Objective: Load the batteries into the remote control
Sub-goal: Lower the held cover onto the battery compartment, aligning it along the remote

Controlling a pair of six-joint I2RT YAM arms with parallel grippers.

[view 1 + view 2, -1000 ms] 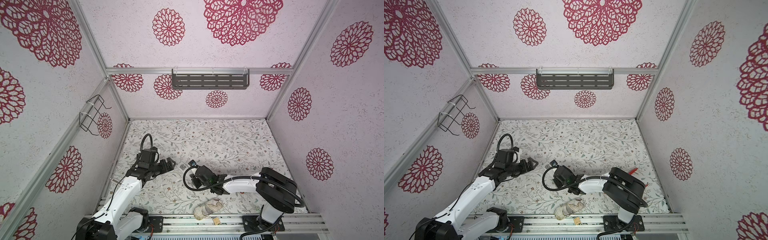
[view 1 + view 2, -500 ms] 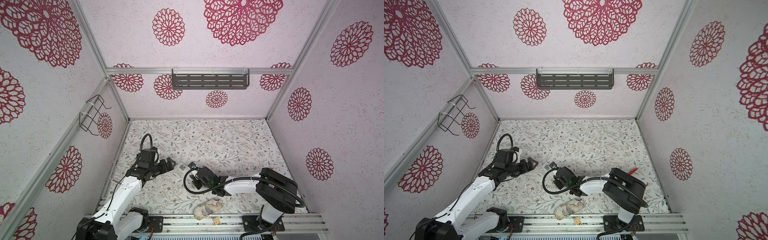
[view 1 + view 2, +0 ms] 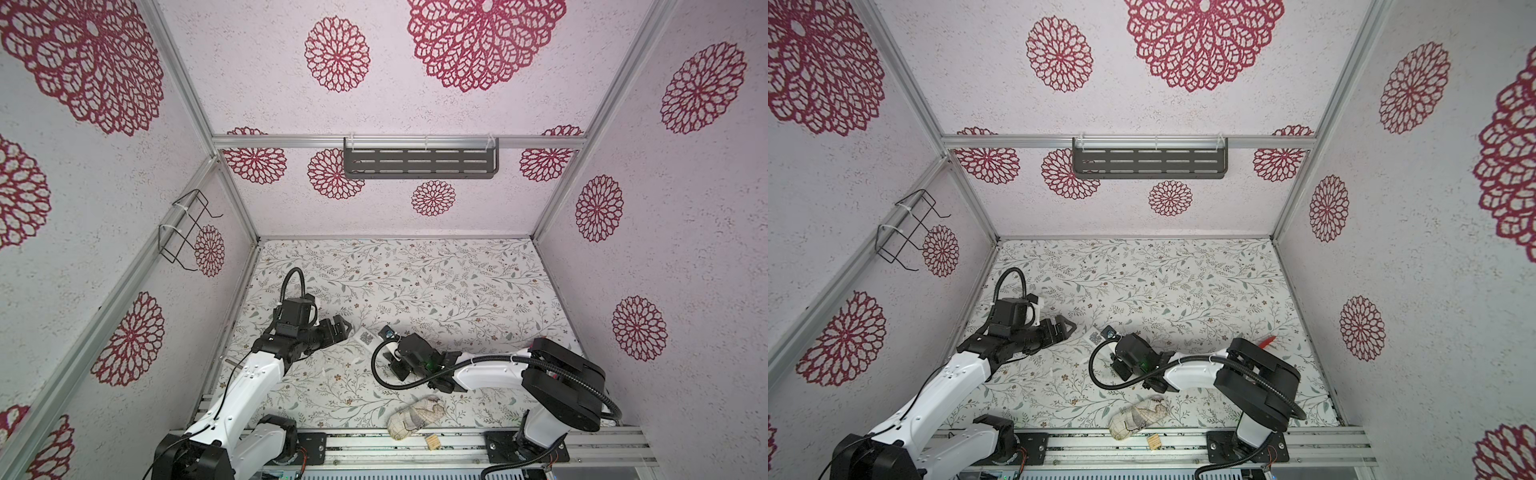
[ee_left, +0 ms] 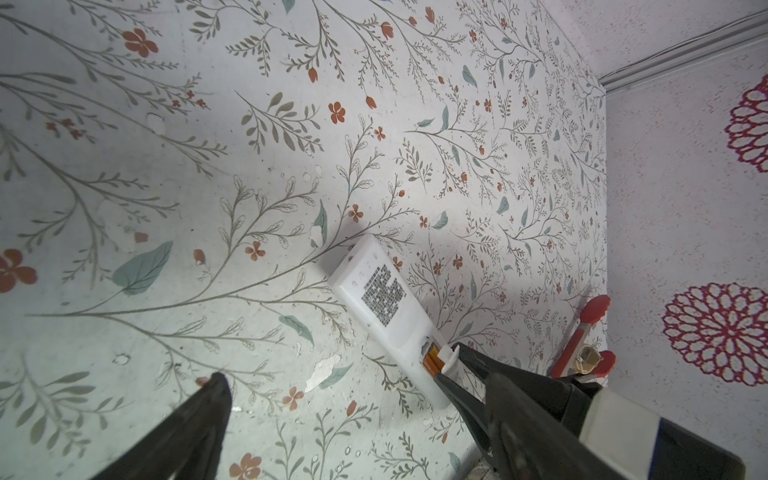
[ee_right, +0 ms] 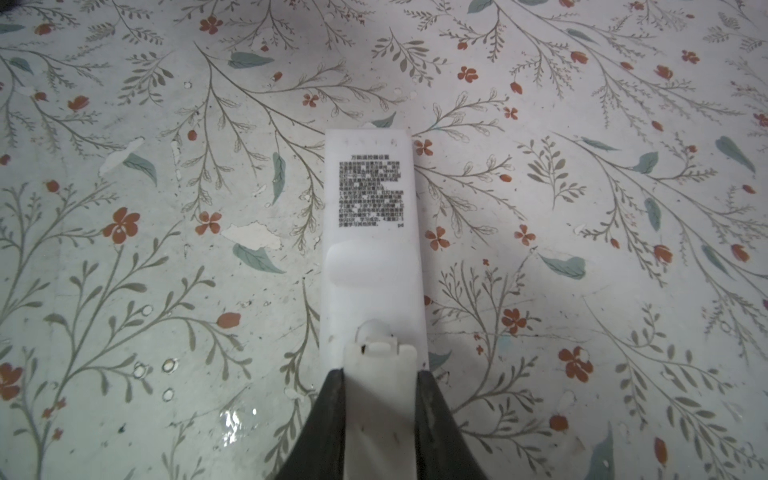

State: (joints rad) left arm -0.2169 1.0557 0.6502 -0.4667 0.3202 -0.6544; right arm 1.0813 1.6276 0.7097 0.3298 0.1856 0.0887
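- My right pincer [image 5: 380, 374] is clamping the battery cover [image 5: 380, 419] at the end of the remote control [image 4: 386, 316].
- The batteries [image 4: 430, 362] are looking seated inside the remote control; I am judging only the cover is left to close.
- My left pincer [image 3: 337, 328] is gaping empty beside the remote control.

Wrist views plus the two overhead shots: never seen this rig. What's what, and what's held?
Two white-and-black robot arms with two-finger grippers stand at the near edge of a floral-print table inside a walled booth. Both top views come from one overhead camera head; each wrist view is a camera on an arm, looking past its fingers. A slim white plastic remote control lies back-up, printed label showing. The right gripper is closed on a small white plastic battery cover at the remote's end, where slim orange cylindrical batteries sit in the open compartment. The left gripper is open and empty nearby. A beige patterned cloth bundle and a red-handled tool lie aside.
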